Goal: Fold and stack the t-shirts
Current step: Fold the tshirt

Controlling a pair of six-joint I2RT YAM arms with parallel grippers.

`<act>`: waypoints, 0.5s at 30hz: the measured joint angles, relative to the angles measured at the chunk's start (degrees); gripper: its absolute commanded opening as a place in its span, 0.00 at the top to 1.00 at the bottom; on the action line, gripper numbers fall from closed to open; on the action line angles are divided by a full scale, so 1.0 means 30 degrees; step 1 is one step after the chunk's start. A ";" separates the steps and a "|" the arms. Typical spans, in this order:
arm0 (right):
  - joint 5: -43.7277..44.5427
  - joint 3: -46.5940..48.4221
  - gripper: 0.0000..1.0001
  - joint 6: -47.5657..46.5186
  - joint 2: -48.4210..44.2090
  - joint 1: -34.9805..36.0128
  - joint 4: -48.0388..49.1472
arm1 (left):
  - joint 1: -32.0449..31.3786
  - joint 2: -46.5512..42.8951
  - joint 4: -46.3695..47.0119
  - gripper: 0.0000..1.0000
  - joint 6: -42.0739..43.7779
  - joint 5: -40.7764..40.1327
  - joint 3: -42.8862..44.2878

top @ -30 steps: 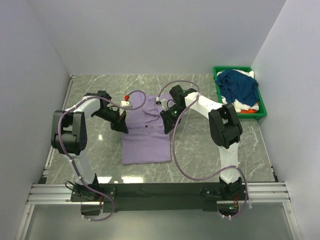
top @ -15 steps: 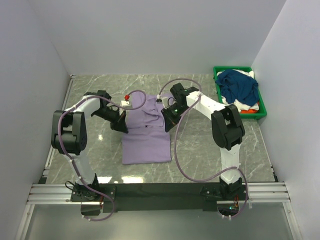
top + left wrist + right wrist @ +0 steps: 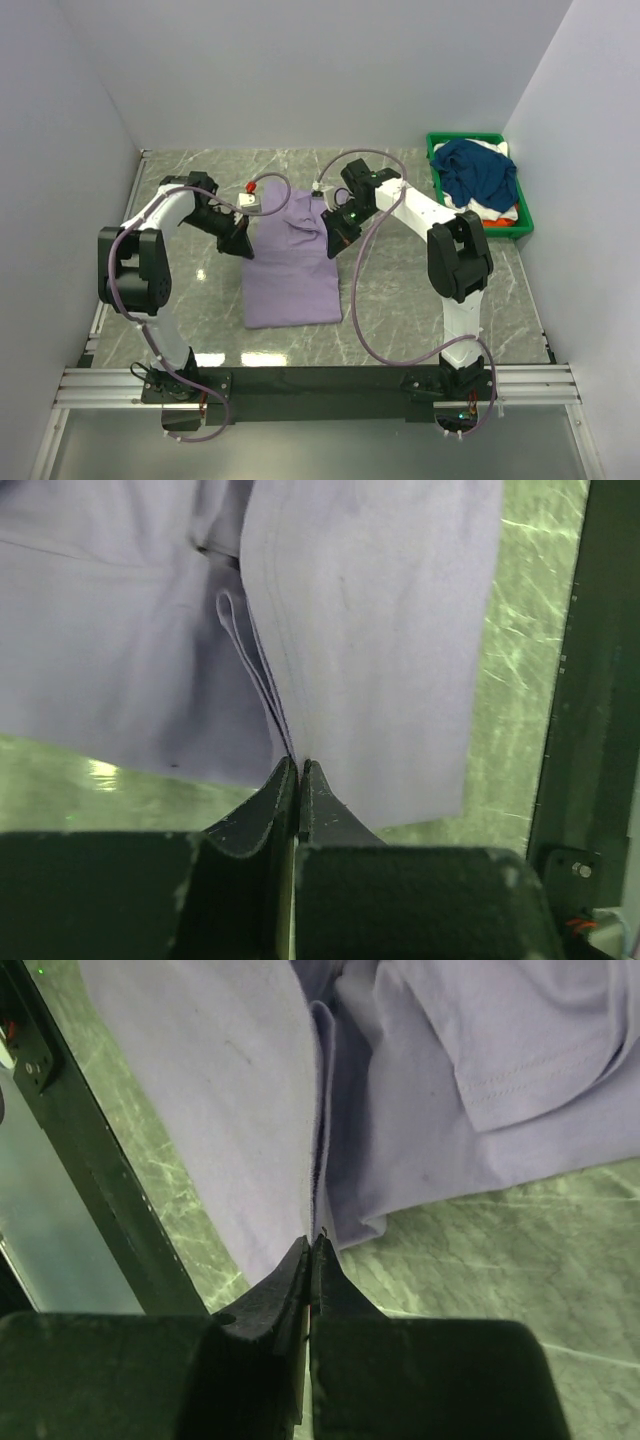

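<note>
Two arms meet over the marble table (image 3: 420,300). Its centre carries the lavender t-shirt (image 3: 292,280), which lies flat in its lower half and is rumpled toward the upper part of the overhead frame. The left gripper (image 3: 238,242) sits at the shirt's left edge and the right gripper (image 3: 334,238) at its right edge, roughly level with each other. In each wrist view the jaws are pressed together on a doubled edge of the lavender cloth, which hangs taut from the pinch. Gripping both side edges at matching height looks meant to carry that part of the shirt over in one straight fold, with the crease square across the body. By that reading the folding is only partway done.

At the upper right of the overhead frame, well apart from the shirt, stands the green plastic bin (image 3: 436,172). A navy t-shirt (image 3: 478,172) is heaped on top inside it. A white garment (image 3: 492,208) shows beneath, and a sliver of orange cloth (image 3: 507,221) lies at the bin's lower right corner. These appear to be waiting their turn, and no stack has been started.
</note>
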 measured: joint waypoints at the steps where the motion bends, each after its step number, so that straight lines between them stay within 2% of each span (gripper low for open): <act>1: 0.0000 0.0138 1.00 -0.0022 0.0000 -0.0007 0.0015 | 0.0036 0.0022 0.0066 0.99 -0.0007 -0.0007 0.0175; 11: 0.0284 0.1661 1.00 -0.0131 0.1384 -0.0291 0.0277 | 0.0131 0.1858 0.2579 0.98 -0.1741 -0.0211 0.0743; 14: 0.0685 0.1537 0.99 -0.0124 0.1887 -0.0299 0.0488 | 0.0146 0.2550 0.3599 0.91 -0.2499 -0.0525 0.0743; 15: 0.0867 0.1399 0.93 -0.0095 0.1938 -0.0299 0.0605 | 0.0146 0.2652 0.3912 0.82 -0.2637 -0.0627 0.0743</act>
